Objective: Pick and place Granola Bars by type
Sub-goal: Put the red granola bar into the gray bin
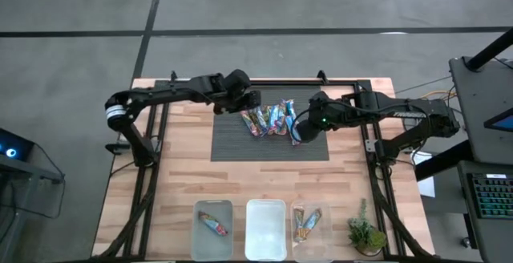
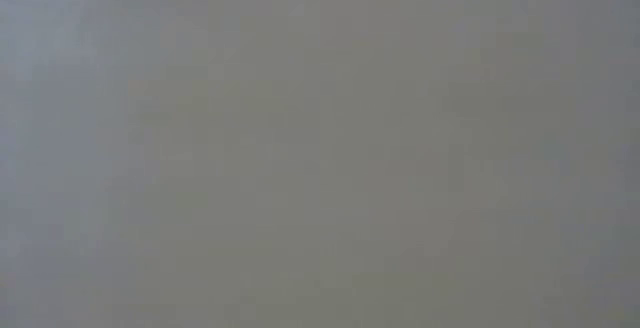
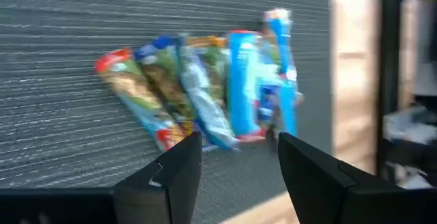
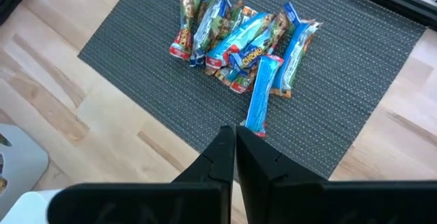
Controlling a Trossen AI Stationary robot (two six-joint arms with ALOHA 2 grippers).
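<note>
On the dark woven mat (image 1: pixel 240 144), shiny blue, red and orange wrapped granola bars (image 1: pixel 271 119) lie heaped, their lettering unreadable; my left gripper (image 3: pixel 235 157) hovers spread at the pile's edge, my right gripper (image 4: pixel 234 142) clenched empty beside one blue bar (image 4: pixel 261 94)

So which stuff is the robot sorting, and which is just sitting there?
For the job:
- granola bars piled on the mat
- three clear bins, two with bars inside
- left end effector, open by the pile
- right end effector, shut

Just there:
- small plant
- dark mat
</note>
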